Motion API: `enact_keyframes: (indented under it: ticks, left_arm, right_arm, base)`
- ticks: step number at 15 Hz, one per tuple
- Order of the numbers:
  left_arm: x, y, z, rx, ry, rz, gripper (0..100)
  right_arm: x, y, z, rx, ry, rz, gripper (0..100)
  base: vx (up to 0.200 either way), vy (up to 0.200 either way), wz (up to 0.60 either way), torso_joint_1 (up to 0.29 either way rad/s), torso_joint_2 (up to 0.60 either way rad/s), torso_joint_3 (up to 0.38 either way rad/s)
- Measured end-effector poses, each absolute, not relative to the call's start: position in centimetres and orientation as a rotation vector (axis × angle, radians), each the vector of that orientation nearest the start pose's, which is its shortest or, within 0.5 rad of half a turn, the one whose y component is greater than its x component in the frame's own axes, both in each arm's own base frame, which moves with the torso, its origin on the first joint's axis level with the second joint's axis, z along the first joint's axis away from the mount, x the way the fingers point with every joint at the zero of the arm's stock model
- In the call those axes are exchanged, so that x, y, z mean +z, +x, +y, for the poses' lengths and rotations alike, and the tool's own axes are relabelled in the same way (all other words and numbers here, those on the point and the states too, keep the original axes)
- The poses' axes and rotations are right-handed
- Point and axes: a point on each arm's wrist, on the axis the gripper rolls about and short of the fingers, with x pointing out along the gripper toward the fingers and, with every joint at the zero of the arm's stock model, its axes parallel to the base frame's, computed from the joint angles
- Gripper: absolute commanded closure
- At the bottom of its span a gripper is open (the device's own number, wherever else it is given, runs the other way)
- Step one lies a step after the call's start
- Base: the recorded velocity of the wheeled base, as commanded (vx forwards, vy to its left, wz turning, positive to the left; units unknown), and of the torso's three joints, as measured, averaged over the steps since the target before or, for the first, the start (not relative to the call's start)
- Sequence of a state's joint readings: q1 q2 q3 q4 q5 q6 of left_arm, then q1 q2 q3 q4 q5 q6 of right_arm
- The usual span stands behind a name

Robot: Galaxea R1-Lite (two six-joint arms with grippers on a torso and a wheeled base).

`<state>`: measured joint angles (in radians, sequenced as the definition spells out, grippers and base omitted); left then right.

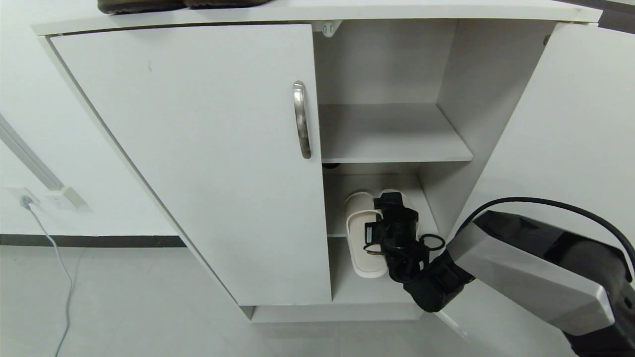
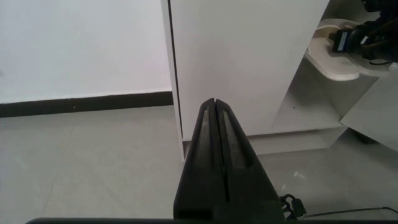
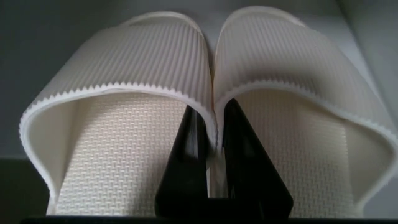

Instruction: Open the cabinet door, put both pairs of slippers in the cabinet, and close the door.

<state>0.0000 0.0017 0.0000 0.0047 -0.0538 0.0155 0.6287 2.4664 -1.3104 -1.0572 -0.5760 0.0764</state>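
A white wall (image 1: 30,124) with dark baseboard (image 1: 89,241) meets a pale tiled floor (image 1: 124,297).

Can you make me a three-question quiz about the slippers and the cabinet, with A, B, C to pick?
1. Where are the white slippers? A on the floor; B in the cabinet, on its open side; C on the wall.
2. How many cabinet doors stand open? A none; B one; C two.
3. What is the right tool doing? A pinching both slippers; B hanging open; C holding the handle.
Answers: 1 B, they sit at a lower shelf. 2 B, the right door is open, the left door shut. 3 A, it clamps the straps' inner edges.
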Motion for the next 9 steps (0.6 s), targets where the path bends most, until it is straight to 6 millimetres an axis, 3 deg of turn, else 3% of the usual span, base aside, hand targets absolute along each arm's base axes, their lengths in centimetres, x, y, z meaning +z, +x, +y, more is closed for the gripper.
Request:
enact_keyframes:
  ticks: [9]
  left_arm:
    - [7.5, -2.3, -0.1, -0.052, 0.014, 0.006, 100]
  right_arm:
    - [6.7, 43.0, 27.3, 0.03, 0.025, 0.081, 100]
  base:
    - [0.0, 0.0, 0.0, 0.0, 0.0, 0.0]
